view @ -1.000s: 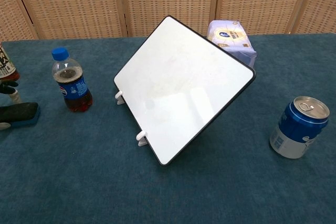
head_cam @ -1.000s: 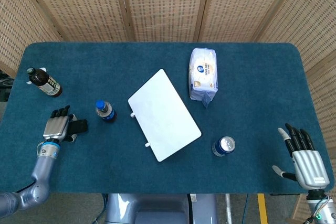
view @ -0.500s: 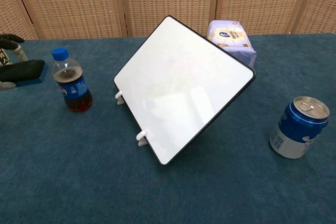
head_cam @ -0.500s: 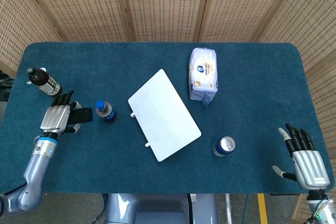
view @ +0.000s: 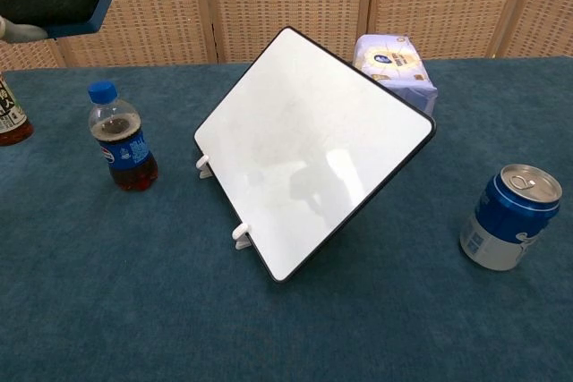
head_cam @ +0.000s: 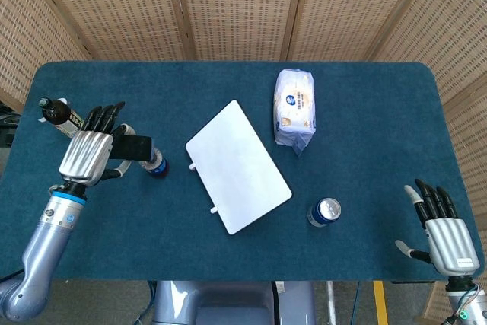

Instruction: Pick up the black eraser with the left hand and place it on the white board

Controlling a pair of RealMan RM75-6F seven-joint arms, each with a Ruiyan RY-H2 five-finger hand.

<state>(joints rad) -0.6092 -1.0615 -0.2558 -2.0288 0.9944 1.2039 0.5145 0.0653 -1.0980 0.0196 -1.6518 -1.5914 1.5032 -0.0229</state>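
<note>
Eraser up in your left hand, not on the board

Your left hand (head_cam: 85,155) held the black eraser (head_cam: 134,147) between its thumb and index finger. In the chest view the eraser (view: 55,3) was well above the tabletop (head_cam: 365,142), at the far left, above the small cola bottle (view: 122,137). From the head view it overlapped that bottle's cap. The white board (head_cam: 237,166) stood tilted on its small white feet mid-tabletop, to the right of the eraser and apart from it. Your right hand (head_cam: 444,227) sat at the near right edge, fingers (head_cam: 431,199) spread, grasping nothing. Dark glass bottle (head_cam: 64,118) was just behind the left hand. Blue can (head_cam: 324,211) was near the board's front corner. Tissue pack (head_cam: 294,106) sat behind the board.
</note>
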